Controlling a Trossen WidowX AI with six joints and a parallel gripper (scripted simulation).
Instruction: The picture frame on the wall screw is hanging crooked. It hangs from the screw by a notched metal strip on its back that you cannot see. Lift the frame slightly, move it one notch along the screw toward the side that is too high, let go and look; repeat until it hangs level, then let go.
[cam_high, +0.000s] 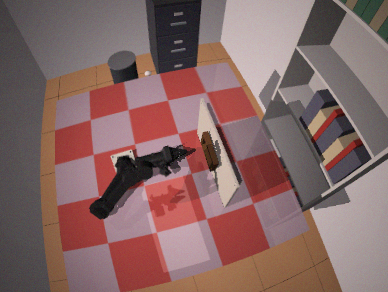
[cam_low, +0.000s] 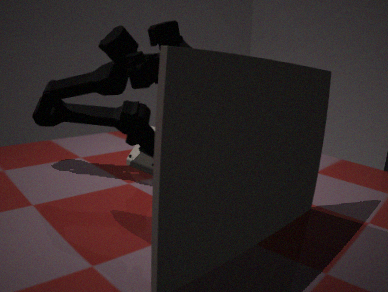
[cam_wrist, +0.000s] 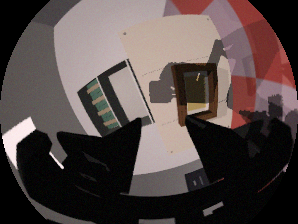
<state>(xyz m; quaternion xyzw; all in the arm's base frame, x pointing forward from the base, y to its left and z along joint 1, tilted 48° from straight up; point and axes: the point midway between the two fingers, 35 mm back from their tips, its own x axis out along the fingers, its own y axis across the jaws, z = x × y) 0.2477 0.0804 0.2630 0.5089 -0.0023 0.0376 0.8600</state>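
Observation:
The brown picture frame (cam_high: 209, 151) (cam_wrist: 178, 95) hangs on the front of the cream panel (cam_high: 227, 185) (cam_wrist: 150, 50). Its edges are not parallel to the panel's: the end toward the drawer cabinet looks higher than the other end. My gripper (cam_high: 193, 150) (cam_wrist: 164, 120) is partly open and empty, a little out from the frame, with one fingertip overlapping a corner of the frame in the wrist view. The screw and the notched strip are hidden behind the frame. In the exterior view the panel (cam_low: 240, 140) shows only its back and hides the frame and my fingers.
A grey shelf (cam_high: 295, 150) with books stands behind the panel. The dark drawer cabinet (cam_high: 177, 32) (cam_wrist: 196, 179) and a grey bin (cam_high: 123, 67) stand at the far side of the room. My arm's shadow falls on the panel beside the frame.

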